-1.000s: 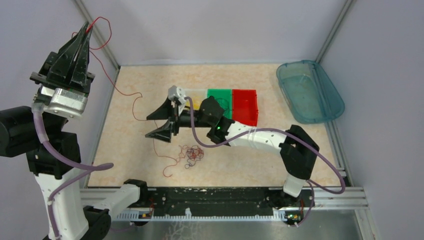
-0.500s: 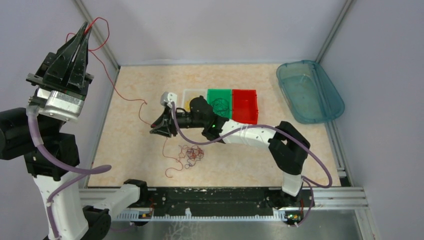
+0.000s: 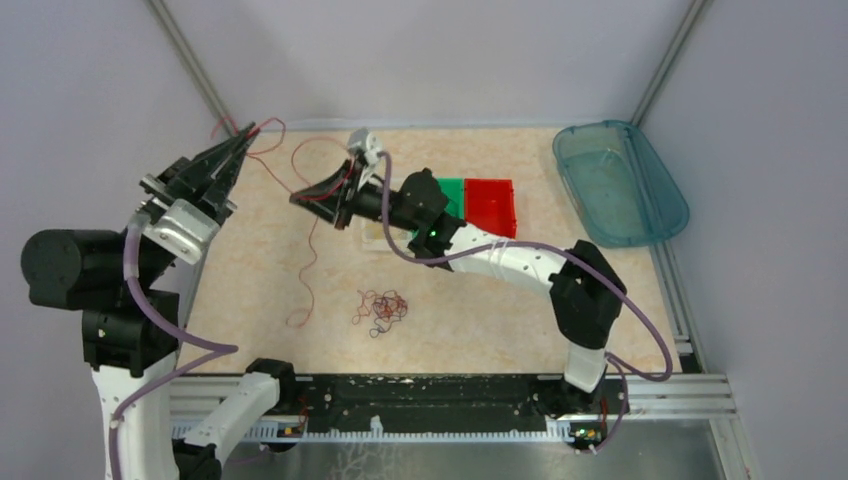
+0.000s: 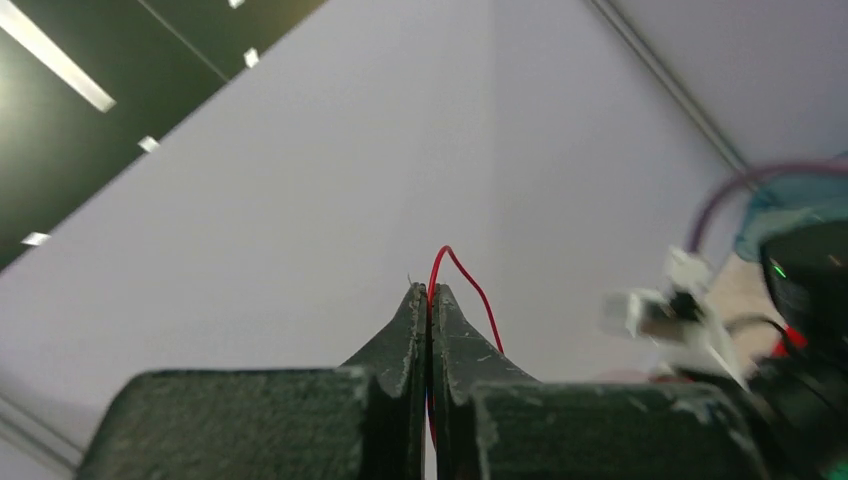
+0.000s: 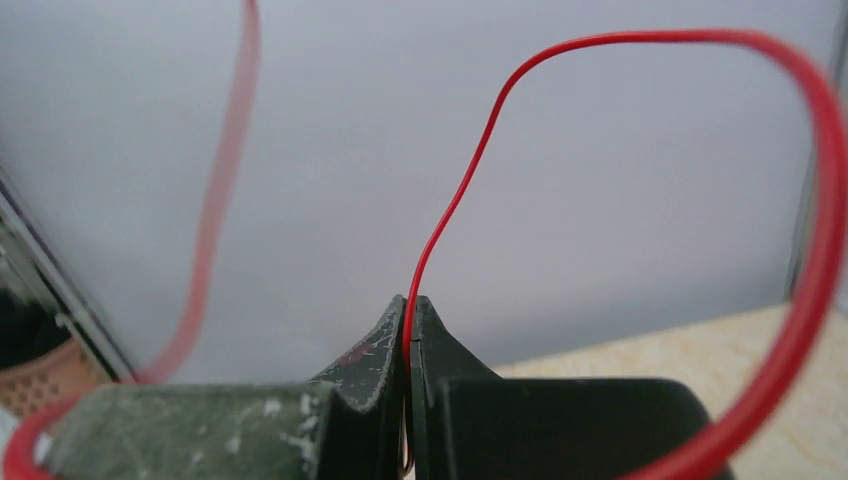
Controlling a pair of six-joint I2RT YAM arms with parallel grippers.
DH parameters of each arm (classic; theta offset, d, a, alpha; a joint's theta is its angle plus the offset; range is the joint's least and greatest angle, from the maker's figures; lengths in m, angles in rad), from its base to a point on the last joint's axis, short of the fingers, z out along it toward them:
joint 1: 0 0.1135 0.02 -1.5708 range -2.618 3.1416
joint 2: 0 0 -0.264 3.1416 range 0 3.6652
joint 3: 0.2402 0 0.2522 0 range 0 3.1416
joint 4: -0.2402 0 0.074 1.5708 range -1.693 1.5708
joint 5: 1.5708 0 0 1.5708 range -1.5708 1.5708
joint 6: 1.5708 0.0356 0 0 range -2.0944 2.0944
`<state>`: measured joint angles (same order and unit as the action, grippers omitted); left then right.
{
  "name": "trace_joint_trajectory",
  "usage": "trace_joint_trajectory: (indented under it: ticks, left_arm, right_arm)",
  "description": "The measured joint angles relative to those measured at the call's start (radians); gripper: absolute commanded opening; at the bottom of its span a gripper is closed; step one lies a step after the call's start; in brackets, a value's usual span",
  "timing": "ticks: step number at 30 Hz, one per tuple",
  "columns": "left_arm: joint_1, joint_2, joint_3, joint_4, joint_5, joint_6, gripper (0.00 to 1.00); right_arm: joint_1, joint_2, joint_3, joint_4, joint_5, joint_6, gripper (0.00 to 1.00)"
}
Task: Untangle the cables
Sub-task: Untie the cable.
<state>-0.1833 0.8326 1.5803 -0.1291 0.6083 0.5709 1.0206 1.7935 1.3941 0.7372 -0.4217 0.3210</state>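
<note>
A single red cable (image 3: 307,255) is stretched between both grippers, and its free tail hangs down to the table. My left gripper (image 3: 245,135), raised at the back left, is shut on one end; the left wrist view shows the red cable (image 4: 470,290) arching out of the closed tips (image 4: 430,290). My right gripper (image 3: 297,197) is shut on the same cable further along. In the right wrist view the red cable (image 5: 600,42) rises from the tips (image 5: 409,302) in a wide loop. A small tangle of red and dark cables (image 3: 382,310) lies on the table near the front.
A green bin (image 3: 455,188) and a red bin (image 3: 492,208) stand at mid-table, partly behind the right arm. A clear bin (image 3: 372,236) shows under that arm. A blue tray (image 3: 620,182) sits at the back right. Walls enclose the table on three sides.
The right gripper closed on the red cable and moved up and back. The left gripper swung down and rightward. The cable's tail has shifted left, away from the tangle.
</note>
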Motion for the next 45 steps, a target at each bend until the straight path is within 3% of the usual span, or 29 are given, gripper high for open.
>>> trace_joint_trajectory:
  ticks: [3,5,6,8,11,19,27,45]
  left_arm:
    - [0.000,-0.028,-0.070,-0.042,0.045,-0.042,0.09]
    - [0.000,-0.041,-0.121,-0.068,0.076,-0.067,0.22]
    - [0.000,-0.042,-0.138,-0.087,0.095,-0.076,0.32]
    - [0.000,-0.034,-0.164,-0.125,0.156,-0.094,0.71]
    - [0.000,-0.014,-0.182,-0.157,0.228,-0.131,0.98]
    - [0.000,0.101,-0.168,-0.216,0.252,-0.208,0.99]
    - [0.000,0.079,-0.208,-0.286,0.240,-0.177,0.99]
    - [0.000,0.005,-0.312,-0.350,0.195,-0.105,0.99]
  right_arm:
    - [-0.041,-0.001,0.092,0.083,0.025,0.100,0.00]
    - [-0.059,-0.011,0.135,0.110,0.040,0.127,0.00]
    - [-0.067,-0.026,0.143,0.111,0.050,0.129,0.00]
    - [-0.076,-0.070,0.142,0.104,0.066,0.127,0.00]
    - [-0.113,-0.155,0.114,0.111,0.088,0.169,0.00]
    - [-0.464,-0.347,0.060,-0.021,0.261,0.330,0.00]
    - [-0.711,-0.449,0.045,-0.161,0.228,0.386,0.00]
    - [-0.762,-0.443,0.040,-0.343,0.161,0.109,0.00]
